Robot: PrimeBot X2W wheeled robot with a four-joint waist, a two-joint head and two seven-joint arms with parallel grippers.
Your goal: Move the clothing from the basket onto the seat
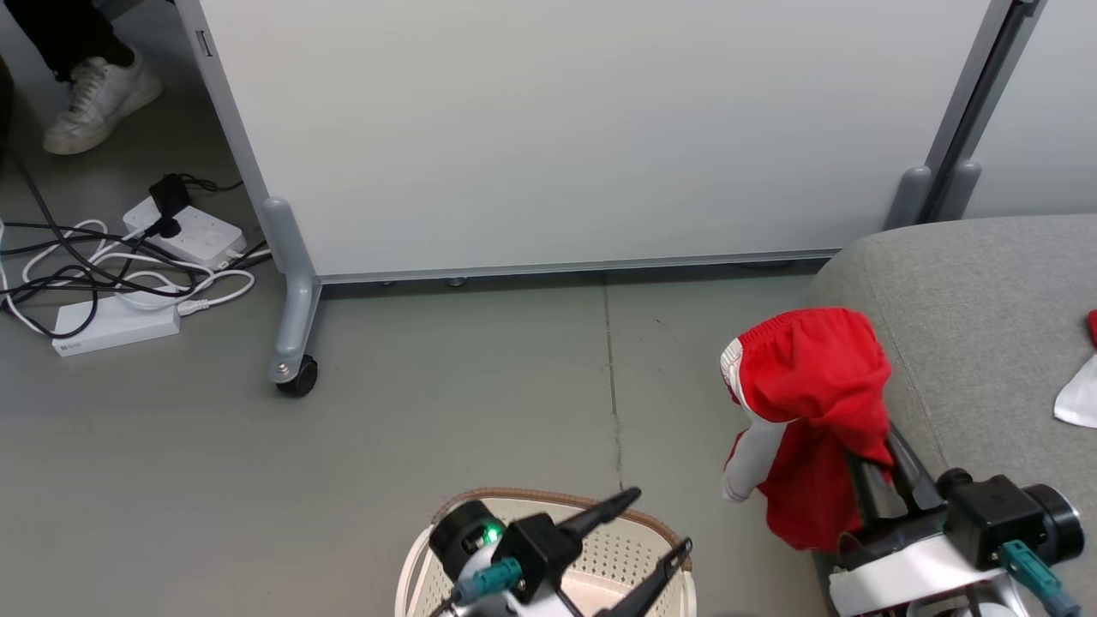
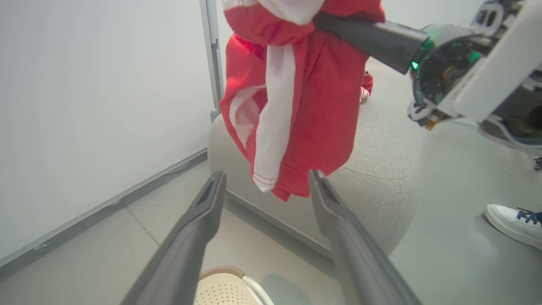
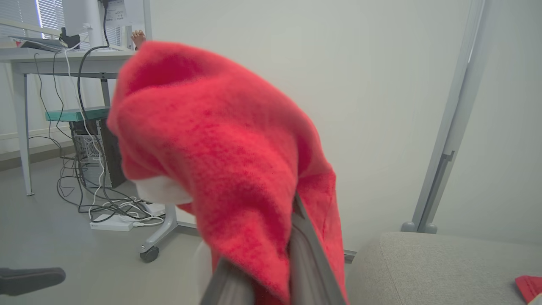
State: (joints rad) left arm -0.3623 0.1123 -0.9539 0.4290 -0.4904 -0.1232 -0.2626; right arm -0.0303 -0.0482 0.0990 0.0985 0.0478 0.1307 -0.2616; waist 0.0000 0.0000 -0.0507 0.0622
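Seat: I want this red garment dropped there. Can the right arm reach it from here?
Probably yes: the right gripper, shut on the red garment, is at the edge of the seat, with nothing between them.

Bright, even, soft light reached me in all three views, without harsh glare. In the sharp head view the floor [image 1: 471, 386] carried only faint shadows, darkest along the foot of the partition [image 1: 557, 128]. In the right wrist view the blinds [image 3: 21, 10] glowed pale, and the red clothing [image 3: 220, 161] hung so close that it was fuzzy. In the left wrist view the fingers [image 2: 186, 245] of the left gripper [image 2: 266, 173], close to the lens, looked soft and slightly smeared.
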